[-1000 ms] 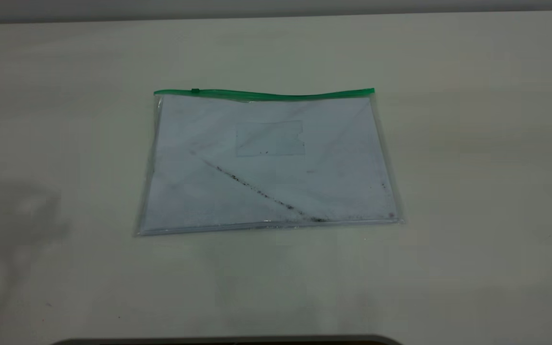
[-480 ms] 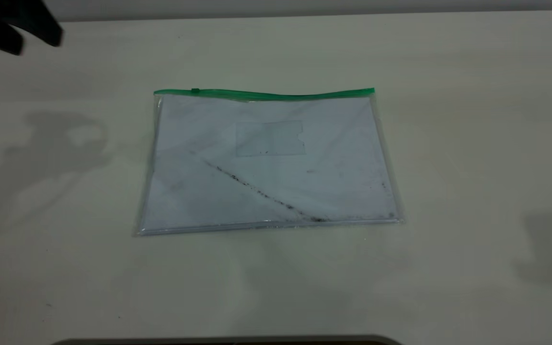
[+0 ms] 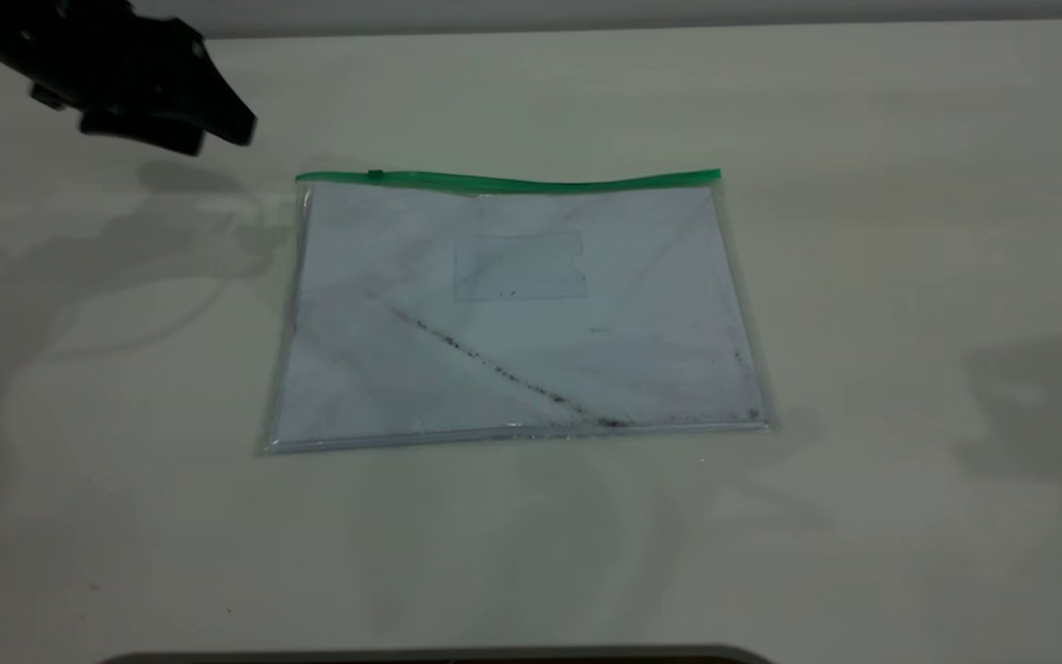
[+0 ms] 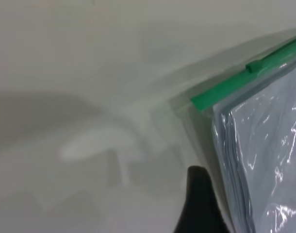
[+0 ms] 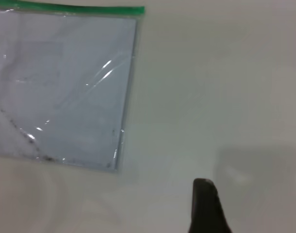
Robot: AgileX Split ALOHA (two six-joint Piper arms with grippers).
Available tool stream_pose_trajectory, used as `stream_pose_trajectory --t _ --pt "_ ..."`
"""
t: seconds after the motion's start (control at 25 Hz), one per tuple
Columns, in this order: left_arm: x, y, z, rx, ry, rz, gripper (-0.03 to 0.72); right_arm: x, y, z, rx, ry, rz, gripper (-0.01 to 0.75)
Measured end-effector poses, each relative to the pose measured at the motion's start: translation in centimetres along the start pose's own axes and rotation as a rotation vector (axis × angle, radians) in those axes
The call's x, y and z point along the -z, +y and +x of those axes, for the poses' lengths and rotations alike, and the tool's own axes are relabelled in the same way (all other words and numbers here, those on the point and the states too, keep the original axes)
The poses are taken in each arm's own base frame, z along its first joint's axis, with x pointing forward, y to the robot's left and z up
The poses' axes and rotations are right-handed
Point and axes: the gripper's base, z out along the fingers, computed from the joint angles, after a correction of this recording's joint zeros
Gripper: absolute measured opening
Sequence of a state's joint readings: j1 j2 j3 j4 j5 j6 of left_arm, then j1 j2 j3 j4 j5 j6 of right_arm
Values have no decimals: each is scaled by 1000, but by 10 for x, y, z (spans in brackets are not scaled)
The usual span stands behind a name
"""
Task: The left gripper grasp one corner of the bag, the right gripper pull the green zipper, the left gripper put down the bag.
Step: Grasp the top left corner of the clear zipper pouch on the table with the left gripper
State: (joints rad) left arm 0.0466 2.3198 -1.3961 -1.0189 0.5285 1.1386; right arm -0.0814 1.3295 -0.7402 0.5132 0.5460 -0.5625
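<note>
The bag lies flat on the table, with white paper and a dark diagonal smudge showing through. The green zipper runs along its far edge, with the slider tab near the left end. My left gripper hovers just left of the bag's far left corner, its two tips apart and empty. The left wrist view shows that corner, the slider and one black finger beside the bag's short edge. My right gripper is off the bag's near right corner, outside the exterior view.
The pale table carries nothing else. A dark rim shows at the near edge. The right arm's shadow falls on the table at the right.
My left gripper came in from the upper left and moved right toward the bag's far left corner. The shadow at the right has grown. The bag has not moved.
</note>
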Motion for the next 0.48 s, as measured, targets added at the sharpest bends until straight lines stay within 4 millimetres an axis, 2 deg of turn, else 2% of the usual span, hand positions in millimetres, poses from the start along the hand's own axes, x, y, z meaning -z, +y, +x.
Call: stream_pose_trajectory --t 0.48 --pt "-46 12 16 4 -45 100 590 -3 -2 -3 9 -24 11 522"
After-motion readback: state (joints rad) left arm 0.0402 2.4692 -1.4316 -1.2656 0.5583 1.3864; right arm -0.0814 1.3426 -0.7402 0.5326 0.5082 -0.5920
